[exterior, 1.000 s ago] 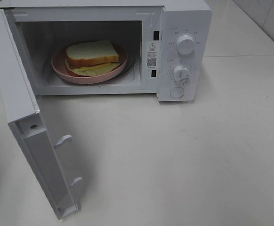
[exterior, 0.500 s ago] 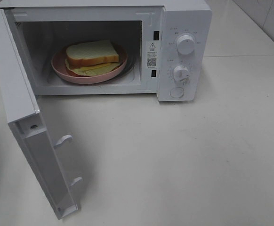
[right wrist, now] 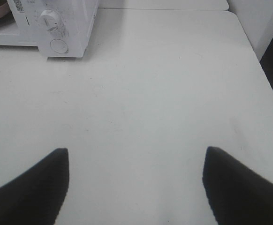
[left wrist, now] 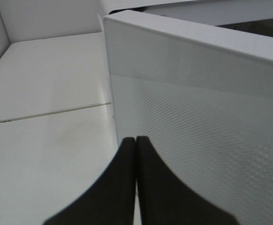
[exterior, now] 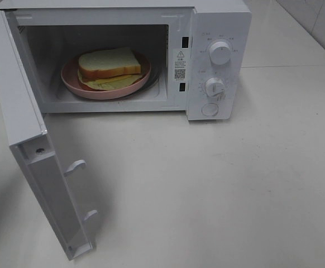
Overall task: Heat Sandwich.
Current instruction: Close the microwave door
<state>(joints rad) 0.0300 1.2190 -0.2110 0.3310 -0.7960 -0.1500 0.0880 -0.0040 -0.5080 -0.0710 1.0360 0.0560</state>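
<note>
Nothing has moved since the earlier frames: the microwave door, the plate and the sandwich all lie as they did a second ago.

The left claw (left wrist: 135,140) is fully closed, its two dark fingers pressed flat together, and it holds nothing. It stands very near the outer, dotted face of the open door (left wrist: 197,117), close to the door's vertical edge; whether the tips touch the door I cannot tell. The right claw (right wrist: 136,151) is spread wide and is empty. It hangs over a bare part of the counter (right wrist: 141,93), well apart from the microwave, near the counter's right edge. Neither claw appears in the high view.

The microwave (exterior: 218,17) stands at the far side of the counter (exterior: 235,190), toward its left. Its door (exterior: 17,100) is swung fully open to the left, with two latch hooks (exterior: 76,166) showing on its inner side. Inside the chamber lies a round pink plate (exterior: 73,84), and the sandwich (exterior: 109,62) rests on it, white bread on top, with yellow filling showing out at the front.

On the panel at the right of the microwave are an upper knob (exterior: 220,52), a lower knob (exterior: 214,87) and a round button (exterior: 210,109) below them.
</note>
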